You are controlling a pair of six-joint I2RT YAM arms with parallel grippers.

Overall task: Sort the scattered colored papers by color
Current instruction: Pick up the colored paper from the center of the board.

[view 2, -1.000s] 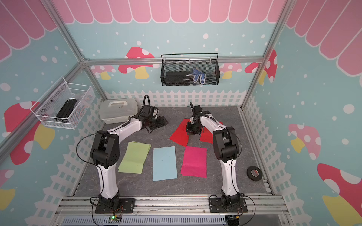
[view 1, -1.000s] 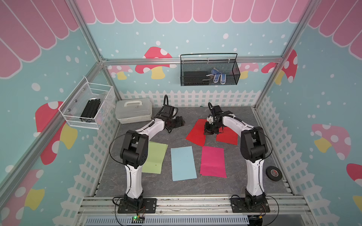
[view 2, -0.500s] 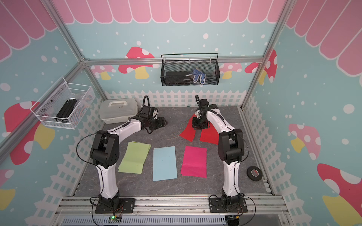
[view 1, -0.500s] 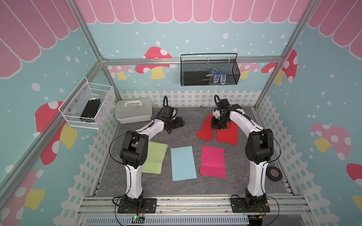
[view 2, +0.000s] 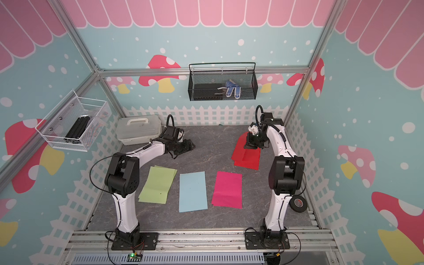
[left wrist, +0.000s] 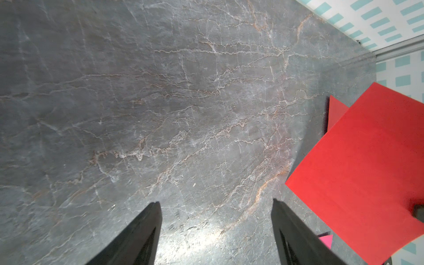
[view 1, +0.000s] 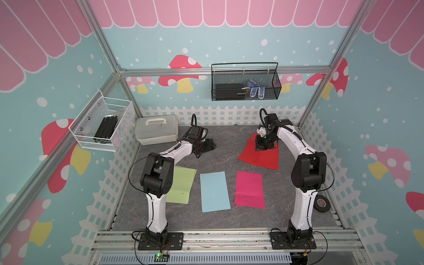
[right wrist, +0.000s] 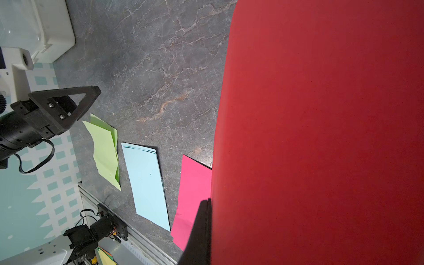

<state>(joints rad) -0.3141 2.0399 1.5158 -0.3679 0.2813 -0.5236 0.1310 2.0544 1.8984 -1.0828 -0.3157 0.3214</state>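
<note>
The right tool (view 1: pixel 262 146), clamped on the red paper (view 1: pixel 257 158), has carried it rightward; left tool (left wrist: pixel 216 206) stays apart.

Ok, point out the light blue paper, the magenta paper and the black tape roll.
light blue paper (view 1: pixel 214 191): in a top view, middle of the sheet.
magenta paper (view 1: pixel 249 189): in a top view, middle of the sheet.
black tape roll (view 1: pixel 323 209): in a top view, on its outer black band.
</note>
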